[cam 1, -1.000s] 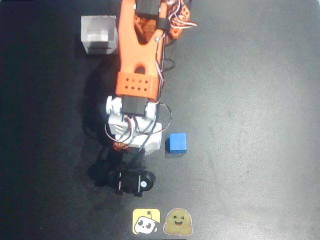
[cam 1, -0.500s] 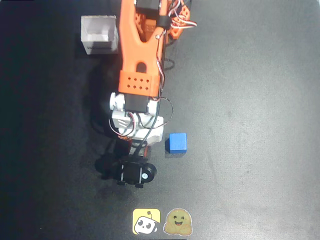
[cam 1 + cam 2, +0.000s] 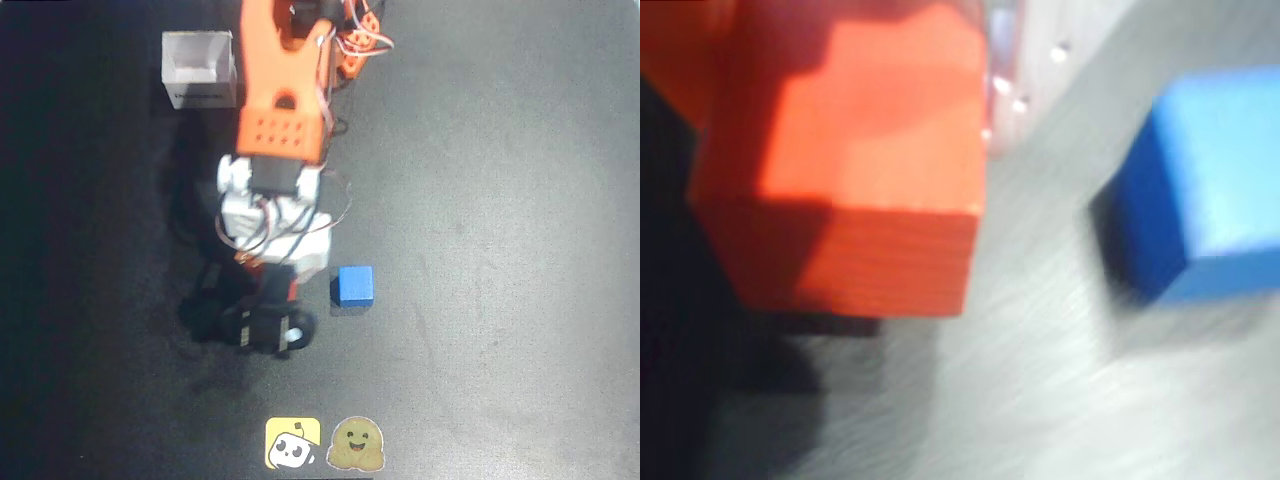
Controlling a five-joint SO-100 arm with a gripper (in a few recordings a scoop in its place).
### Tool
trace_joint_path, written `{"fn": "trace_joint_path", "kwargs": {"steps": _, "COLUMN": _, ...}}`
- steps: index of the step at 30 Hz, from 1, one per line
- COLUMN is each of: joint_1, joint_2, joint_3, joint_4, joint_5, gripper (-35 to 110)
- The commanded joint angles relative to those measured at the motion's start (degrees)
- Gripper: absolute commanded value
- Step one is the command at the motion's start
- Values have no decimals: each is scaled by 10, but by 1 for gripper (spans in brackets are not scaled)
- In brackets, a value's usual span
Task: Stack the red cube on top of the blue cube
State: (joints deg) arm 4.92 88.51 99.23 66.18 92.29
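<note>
Pincer (image 3: 268, 300): seems to hold the red cube (image 3: 865, 170), though its grip is hard to see.
Blue cube (image 3: 355, 284): on the table (image 3: 500, 250), just beside.
Do well: lift higher, center over blue, lower slowly.

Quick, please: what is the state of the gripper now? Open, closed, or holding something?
Gripper: closed on the small matte bright-red cube, which the wrist view shows lifted above the table, beside the small matte bright-blue cube.
</note>
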Motion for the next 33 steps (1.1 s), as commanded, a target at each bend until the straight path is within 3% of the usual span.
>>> {"fn": "trace_joint_path", "kwargs": {"steps": 1, "joint_1": -39, "joint_2": 54, "joint_3": 18, "joint_4": 8, "joint_5": 22, "gripper": 0}}
{"fn": "trace_joint_path", "kwargs": {"steps": 9, "joint_1": -133, "joint_2": 84, "joint_3": 54, "joint_4": 6, "joint_5": 109, "gripper": 0}}
{"fn": "trace_joint_path", "kwargs": {"steps": 15, "joint_1": -166, "joint_2": 80, "joint_3": 54, "joint_4": 6, "joint_5": 118, "gripper": 0}}
{"fn": "trace_joint_path", "kwargs": {"steps": 33, "joint_1": -153, "joint_2": 49, "joint_3": 20, "joint_4": -14, "joint_5": 110, "gripper": 0}}
